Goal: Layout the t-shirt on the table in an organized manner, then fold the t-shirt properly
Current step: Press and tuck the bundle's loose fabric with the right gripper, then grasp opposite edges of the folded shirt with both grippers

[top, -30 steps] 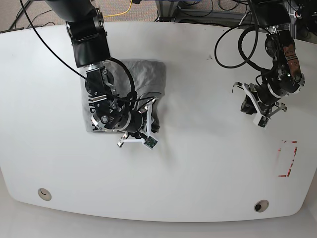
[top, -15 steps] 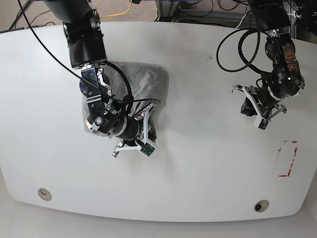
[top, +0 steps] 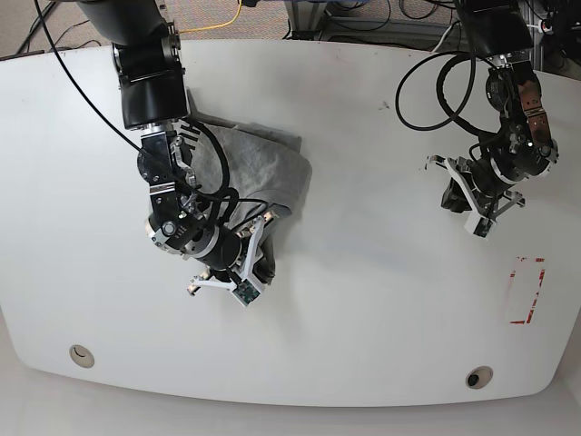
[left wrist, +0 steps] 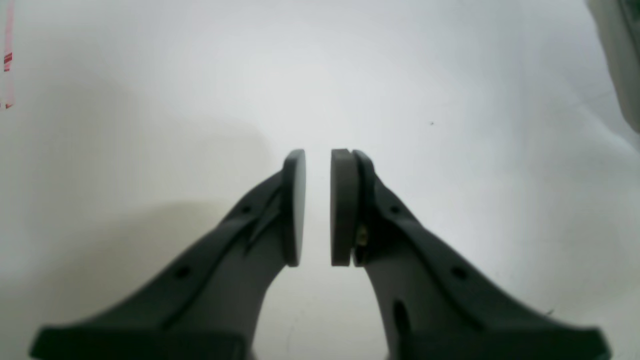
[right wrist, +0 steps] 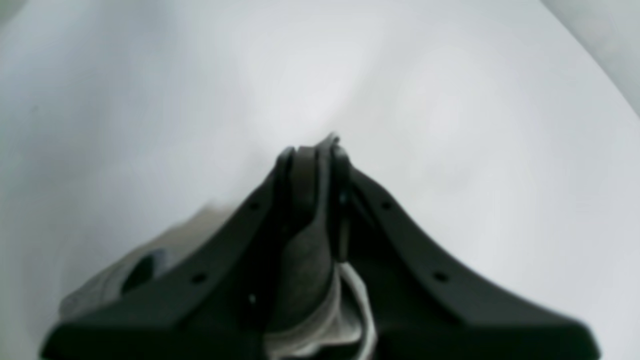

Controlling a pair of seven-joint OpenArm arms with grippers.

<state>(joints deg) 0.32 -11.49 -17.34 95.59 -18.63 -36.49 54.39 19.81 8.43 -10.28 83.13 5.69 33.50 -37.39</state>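
Right end effector (top: 257, 269): clamped on t-shirt (top: 263, 168) fold, shifted higher and leftward since earlier frame. T-shirt bunched, lettering hidden under arm. Left end effector (left wrist: 318, 207): parted, empty, stationary.

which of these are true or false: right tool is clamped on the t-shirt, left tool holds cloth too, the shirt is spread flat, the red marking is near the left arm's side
1. The right tool is clamped on the t-shirt. True; grey fabric sits between its fingers.
2. The left tool holds cloth too. False; it is open over the bare table, gripping nothing.
3. The t-shirt is spread flat. False; it lies bunched beneath the right arm.
4. The red dashed marking is on the left arm's side. True.
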